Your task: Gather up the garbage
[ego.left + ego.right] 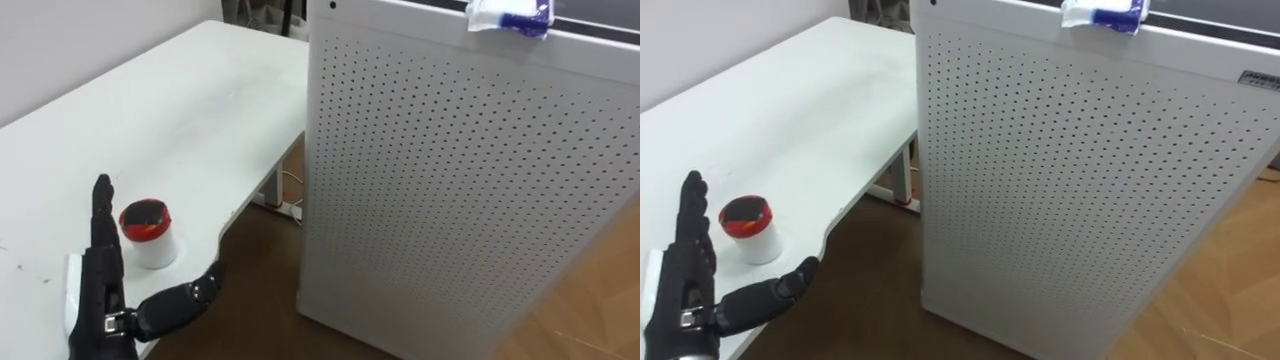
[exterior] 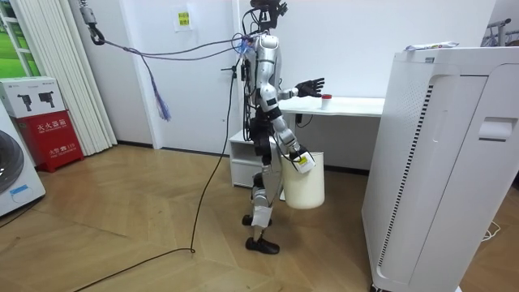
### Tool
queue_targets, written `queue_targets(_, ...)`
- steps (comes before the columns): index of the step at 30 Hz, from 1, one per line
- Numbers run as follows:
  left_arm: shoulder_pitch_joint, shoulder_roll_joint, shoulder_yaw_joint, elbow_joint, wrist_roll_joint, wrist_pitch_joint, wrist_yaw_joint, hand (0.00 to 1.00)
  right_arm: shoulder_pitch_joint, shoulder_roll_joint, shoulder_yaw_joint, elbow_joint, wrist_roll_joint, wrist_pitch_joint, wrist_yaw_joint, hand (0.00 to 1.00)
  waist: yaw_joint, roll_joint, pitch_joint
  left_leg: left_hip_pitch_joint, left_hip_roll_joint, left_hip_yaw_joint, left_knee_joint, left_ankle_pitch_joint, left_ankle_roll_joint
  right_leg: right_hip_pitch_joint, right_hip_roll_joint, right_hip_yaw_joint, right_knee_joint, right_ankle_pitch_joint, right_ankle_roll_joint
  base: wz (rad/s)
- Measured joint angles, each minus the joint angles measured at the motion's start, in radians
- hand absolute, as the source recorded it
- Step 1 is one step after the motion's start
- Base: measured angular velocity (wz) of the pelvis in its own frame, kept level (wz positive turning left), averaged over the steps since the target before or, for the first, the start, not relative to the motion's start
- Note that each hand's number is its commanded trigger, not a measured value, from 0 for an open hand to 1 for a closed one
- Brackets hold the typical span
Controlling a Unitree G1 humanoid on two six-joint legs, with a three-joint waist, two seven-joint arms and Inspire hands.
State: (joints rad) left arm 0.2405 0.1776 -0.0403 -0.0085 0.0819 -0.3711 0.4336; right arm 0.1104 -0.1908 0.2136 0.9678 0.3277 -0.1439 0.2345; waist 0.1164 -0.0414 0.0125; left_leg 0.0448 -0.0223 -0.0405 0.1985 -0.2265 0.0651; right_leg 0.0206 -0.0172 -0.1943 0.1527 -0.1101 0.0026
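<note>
A small white cup with a red lid (image 1: 148, 230) stands near the front edge of the white table (image 1: 180, 110). My left hand (image 1: 105, 290) is raised just left of the cup, open, fingers straight and thumb spread, not touching it. A crumpled white and blue wrapper (image 1: 510, 17) lies on top of the tall white perforated unit (image 1: 450, 180) to my right. In the room view I stand at the table's end, left hand (image 2: 308, 85) held out over it, while my right hand (image 2: 298, 160) hangs low, shut on a white bucket (image 2: 305, 182) at my side.
The perforated unit (image 2: 438, 162) stands close to the table's right end, leaving a narrow gap of wooden floor. The white foot of the table's leg rests on the floor under the table. A low white cabinet (image 2: 243, 162) sits behind my legs; a red box (image 2: 49, 122) stands far off.
</note>
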Motion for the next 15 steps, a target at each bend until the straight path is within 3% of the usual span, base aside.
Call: queue_targets(15, -0.001, -0.001, 0.008, 0.101, -0.002, 0.003, 0.028, 0.0, 0.021, 0.0, 0.0, 0.0, -0.025, 0.003, 0.0, 1.0, -0.001, -0.027, 0.0005, 0.012, 0.001, 0.007, -0.001, 0.0, -0.001, 0.015, 0.001, 0.003, 0.001, -0.001, 0.0, 0.0)
